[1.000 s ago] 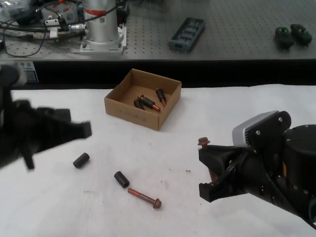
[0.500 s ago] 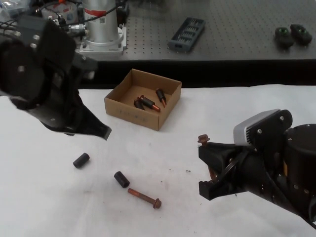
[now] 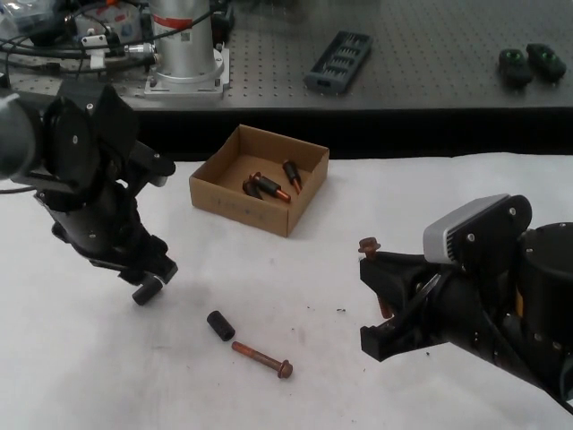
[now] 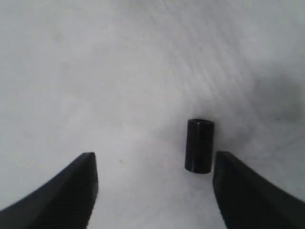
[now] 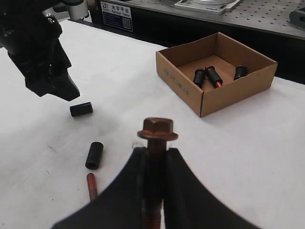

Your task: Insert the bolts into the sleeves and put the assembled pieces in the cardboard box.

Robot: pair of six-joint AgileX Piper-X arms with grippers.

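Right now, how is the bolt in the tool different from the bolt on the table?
The held bolt stands upright, head up, clamped in the right tool; the loose bolt lies flat on the bench, ungripped. The loose bolt lies near a black sleeve; the held bolt does not. Both are copper-coloured.

I am making out nothing legible: the blue-and-white label (image 5: 116, 7) beyond the white surface's (image 5: 267, 143) far edge and the faint print on the cardboard box (image 5: 183, 86) wall are showing too small for me.
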